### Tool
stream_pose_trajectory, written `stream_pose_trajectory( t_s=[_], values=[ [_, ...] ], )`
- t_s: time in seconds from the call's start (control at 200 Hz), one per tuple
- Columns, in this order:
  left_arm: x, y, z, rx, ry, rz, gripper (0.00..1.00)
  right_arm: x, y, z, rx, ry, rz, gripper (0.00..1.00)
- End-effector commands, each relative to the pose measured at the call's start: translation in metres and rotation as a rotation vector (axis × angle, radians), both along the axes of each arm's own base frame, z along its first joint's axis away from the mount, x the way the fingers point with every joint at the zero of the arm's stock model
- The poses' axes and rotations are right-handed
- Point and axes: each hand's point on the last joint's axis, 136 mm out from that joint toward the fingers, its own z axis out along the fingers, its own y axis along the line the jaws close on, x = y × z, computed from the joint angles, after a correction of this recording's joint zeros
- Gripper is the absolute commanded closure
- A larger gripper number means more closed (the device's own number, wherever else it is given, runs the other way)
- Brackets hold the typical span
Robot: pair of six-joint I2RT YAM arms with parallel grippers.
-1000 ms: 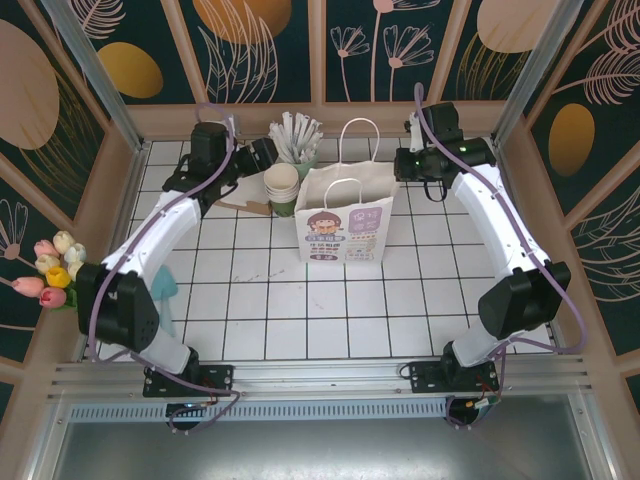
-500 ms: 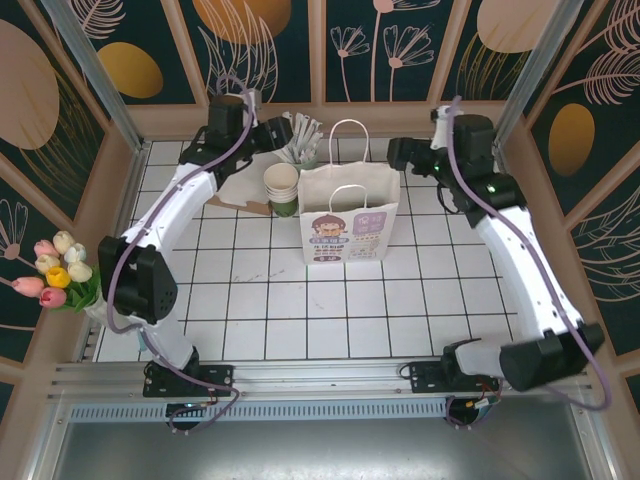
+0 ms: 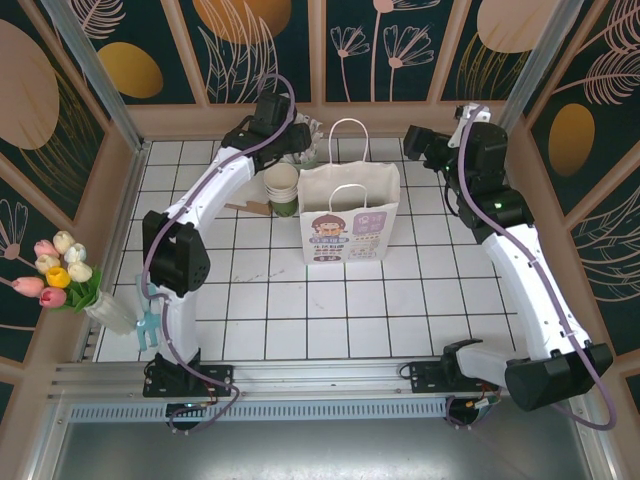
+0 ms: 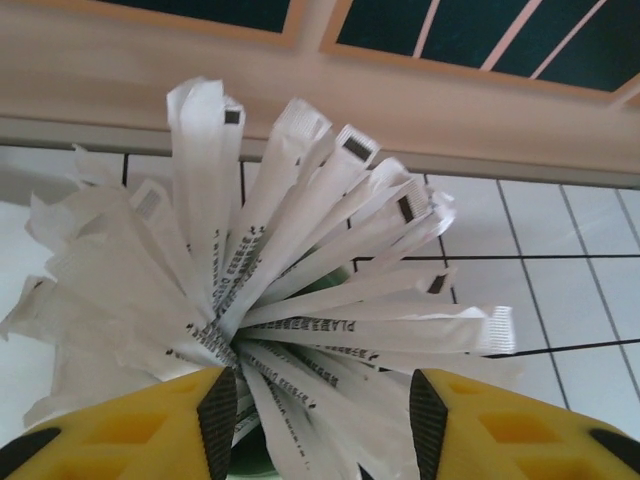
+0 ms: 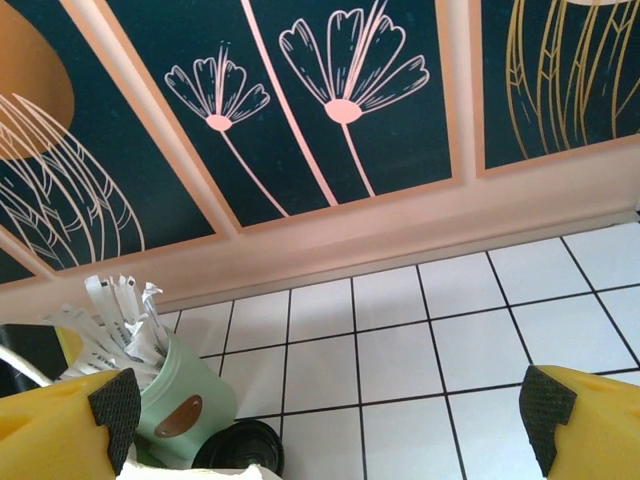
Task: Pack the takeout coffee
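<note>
We see left claw point(image 4: 315, 420) swung off the cup point(image 3: 282, 190) to straddle the straws point(image 4: 300, 280), grip unclear; right claw point(image 5: 328, 405) now sprung wide, empty; cup sits unpacked just left of the bag point(image 3: 348, 215).

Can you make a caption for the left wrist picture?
Two yellow fingers sit either side of a bunch of white-wrapped straws.

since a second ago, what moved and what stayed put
The left gripper swung right from beside the cups to over the wrapped straws, jaws either side of them. The right gripper pulled away from the white paper bag toward the back, jaws wide open. The bag shifted slightly; the cups stayed put.
</note>
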Motion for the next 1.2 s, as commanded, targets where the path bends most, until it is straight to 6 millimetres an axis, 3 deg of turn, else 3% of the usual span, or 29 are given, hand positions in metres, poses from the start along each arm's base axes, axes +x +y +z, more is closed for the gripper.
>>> stream_pose_trajectory(
  t_s=[0.0,0.21,0.51,0.595,0.646,0.851,1.016,1.086,1.101,1.191],
  values=[
    [-0.002,0.008,0.001,0.035,0.013,0.045,0.51,-0.006,-0.010,0.018,0.027,-0.065,-0.043,0.01],
    [-0.007,0.005,-0.008,0.028,0.040,0.024,0.67,-0.004,-0.009,0.011,0.024,-0.052,-0.036,0.01],
    [-0.005,0.005,0.003,0.028,0.015,0.026,0.89,-0.005,-0.007,0.007,0.025,-0.045,-0.029,0.01],
    [-0.005,0.007,0.008,0.036,0.005,0.030,1.00,-0.006,-0.008,0.008,0.025,-0.046,-0.030,0.01],
    [-0.006,0.009,0.015,0.040,-0.010,0.033,1.00,-0.007,-0.008,0.008,0.024,-0.049,-0.026,0.01],
    [-0.024,0.022,0.093,0.007,-0.173,0.026,1.00,-0.015,0.014,0.015,0.049,-0.068,0.106,0.01],
    [-0.063,0.024,0.146,-0.047,-0.225,-0.061,1.00,-0.022,0.040,0.037,0.096,-0.126,0.260,0.05],
    [-0.079,0.027,0.162,-0.063,-0.245,-0.086,1.00,-0.023,0.041,0.045,0.100,-0.156,0.261,0.05],
    [-0.088,0.030,0.175,-0.073,-0.268,-0.092,1.00,-0.022,0.040,0.046,0.100,-0.160,0.258,0.05],
    [-0.116,0.037,0.205,-0.095,-0.321,-0.129,1.00,-0.024,0.039,0.053,0.098,-0.181,0.256,0.07]
  ],
)
